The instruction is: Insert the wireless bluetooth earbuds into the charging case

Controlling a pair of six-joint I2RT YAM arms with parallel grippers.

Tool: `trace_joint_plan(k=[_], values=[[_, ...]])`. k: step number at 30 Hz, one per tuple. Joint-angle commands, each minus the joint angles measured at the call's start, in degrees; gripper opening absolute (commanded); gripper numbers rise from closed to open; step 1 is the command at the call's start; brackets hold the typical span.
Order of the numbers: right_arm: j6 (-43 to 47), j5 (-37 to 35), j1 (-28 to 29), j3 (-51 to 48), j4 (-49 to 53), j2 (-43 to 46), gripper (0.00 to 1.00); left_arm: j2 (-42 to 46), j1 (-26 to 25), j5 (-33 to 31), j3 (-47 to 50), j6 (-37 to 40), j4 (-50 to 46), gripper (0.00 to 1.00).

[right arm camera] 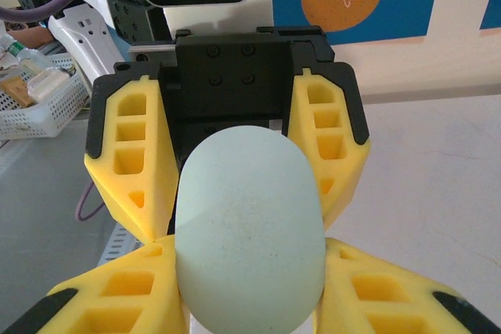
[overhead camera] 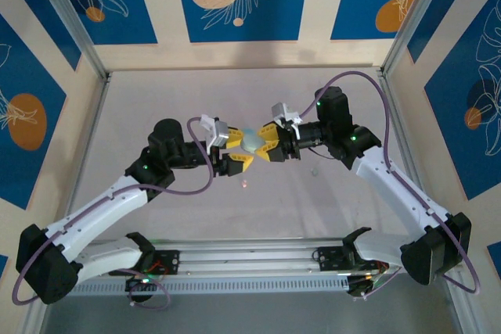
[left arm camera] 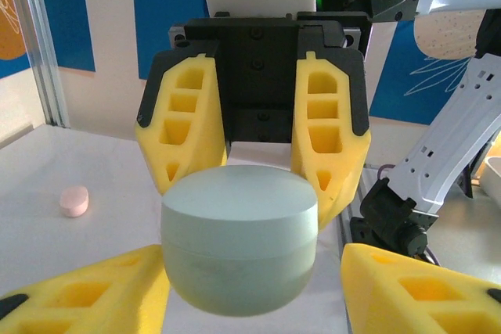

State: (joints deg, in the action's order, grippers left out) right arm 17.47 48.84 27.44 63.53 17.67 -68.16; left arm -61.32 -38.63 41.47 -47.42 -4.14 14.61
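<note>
A pale teal charging case (overhead camera: 251, 142), its lid down, hangs above the table's middle between both grippers. My right gripper (overhead camera: 264, 145) comes from the right and is shut on the case (right arm camera: 249, 224), both yellow fingers pressed to its sides. My left gripper (overhead camera: 241, 150) faces it from the left, its jaws standing around the case (left arm camera: 239, 232). The left finger (left arm camera: 86, 291) meets the case and the right finger (left arm camera: 423, 287) stands a little apart. A pale pink earbud (overhead camera: 245, 184) lies on the table below the grippers, and it appears in the left wrist view as a small pink bud (left arm camera: 74, 201).
An aluminium rail (overhead camera: 250, 260) runs along the near edge between the arm bases. Metal frame posts (overhead camera: 78, 37) and patterned walls close in the table. Off the table to the side stands a white basket (right arm camera: 39, 91) of small items.
</note>
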Motion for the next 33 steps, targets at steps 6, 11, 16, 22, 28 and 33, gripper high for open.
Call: trace_joint_plan(k=[6, 11, 16, 22, 28, 33], values=[[2.4, 0.3, 0.8, 0.7, 1.8, -0.2, 0.32, -0.6, 0.2, 1.1, -1.9, -1.6, 2.3, 0.56], [2.5, 0.8, 0.9, 1.2, 2.5, -0.5, 0.33, -0.6, 0.2, 0.8, -1.5, -1.4, 3.0, 0.57], [2.1, 1.3, 0.9, 1.8, 3.0, -1.2, 0.33, -0.4, 0.2, 0.5, -1.2, -0.9, 3.3, 0.55], [1.0, 1.2, 0.9, 1.6, 1.9, -1.6, 0.33, -0.4, 0.2, 0.7, -1.2, -0.8, 3.1, 0.46], [-2.2, 1.9, 0.5, 0.7, -2.1, -0.9, 0.34, -0.7, 0.2, 1.4, -1.2, -0.2, 1.6, 0.47], [-2.6, 2.5, -0.1, 0.4, -2.3, -0.7, 0.34, -0.6, 0.2, 1.3, -1.4, 0.2, 1.0, 0.51]])
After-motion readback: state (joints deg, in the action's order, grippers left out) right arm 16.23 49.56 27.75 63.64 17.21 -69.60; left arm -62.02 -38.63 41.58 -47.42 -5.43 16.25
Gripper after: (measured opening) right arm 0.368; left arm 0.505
